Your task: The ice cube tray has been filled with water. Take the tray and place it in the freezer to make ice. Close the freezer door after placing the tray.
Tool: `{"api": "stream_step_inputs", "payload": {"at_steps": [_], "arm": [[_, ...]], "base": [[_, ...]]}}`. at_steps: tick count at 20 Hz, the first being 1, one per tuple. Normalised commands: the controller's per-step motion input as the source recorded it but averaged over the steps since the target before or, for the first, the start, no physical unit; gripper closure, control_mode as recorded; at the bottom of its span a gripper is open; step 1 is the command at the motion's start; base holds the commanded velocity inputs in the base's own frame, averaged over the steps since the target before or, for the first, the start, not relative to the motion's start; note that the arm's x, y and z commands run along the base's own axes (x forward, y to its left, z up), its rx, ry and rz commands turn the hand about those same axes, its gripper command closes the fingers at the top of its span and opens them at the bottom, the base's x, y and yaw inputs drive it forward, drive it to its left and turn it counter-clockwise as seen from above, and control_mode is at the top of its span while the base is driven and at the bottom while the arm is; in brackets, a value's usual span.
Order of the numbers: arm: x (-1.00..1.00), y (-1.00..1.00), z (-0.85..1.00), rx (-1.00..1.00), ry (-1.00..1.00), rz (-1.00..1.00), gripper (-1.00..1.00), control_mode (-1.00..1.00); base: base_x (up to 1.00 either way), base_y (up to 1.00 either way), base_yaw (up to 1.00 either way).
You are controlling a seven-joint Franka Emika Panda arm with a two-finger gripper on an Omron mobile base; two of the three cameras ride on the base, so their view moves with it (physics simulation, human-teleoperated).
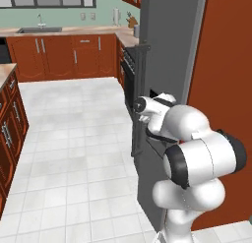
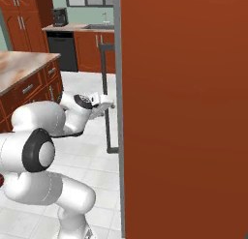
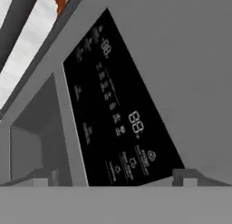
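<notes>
The freezer stands directly ahead, its freezer door slightly ajar; the bar handle runs beside my wrist. My tool, jaws wide and empty, faces the black display panel. Risk: striking the panel, missing the handle. I cannot locate the ice cube tray.

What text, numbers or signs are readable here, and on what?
"88": lower large digits on the black control panel set in the grey freezer door, seen in the hand view.
"88": smaller digits near the panel's top; blurred, probably the same.
Small icons and caption lines across the panel: too small and blurred to read.
Coffee machine and cabinets: no legible markings.
</notes>
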Motion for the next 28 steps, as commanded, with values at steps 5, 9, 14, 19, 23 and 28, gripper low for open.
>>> {"api": "stream_step_inputs", "payload": {"at_steps": [5, 9, 14, 19, 23, 28], "arm": [[0.14, -0.25, -0.01, 0.0, -0.05, -0.38, -1.0, -1.0], [0.21, -0.24, 0.0, 0.0, -0.08, -0.36, -1.0, -1.0], [0.4, -0.19, -0.01, 0.0, -0.13, -0.24, -1.0, -1.0], [0.23, -0.24, -0.05, 0.0, -0.15, -0.21, -1.0, -1.0], [0.03, -0.34, -0.07, 0.0, -0.18, -0.23, -1.0, -1.0], [0.02, -0.42, -0.1, 0.0, -0.17, -0.28, -1.0, -1.0]], "base": [[0.0, 0.0, 0.0], [0.0, 0.0, 0.0], [0.0, 0.0, 0.0], [0.0, 0.0, 0.0], [0.0, 0.0, 0.0], [0.0, 0.0, 0.0]]}}
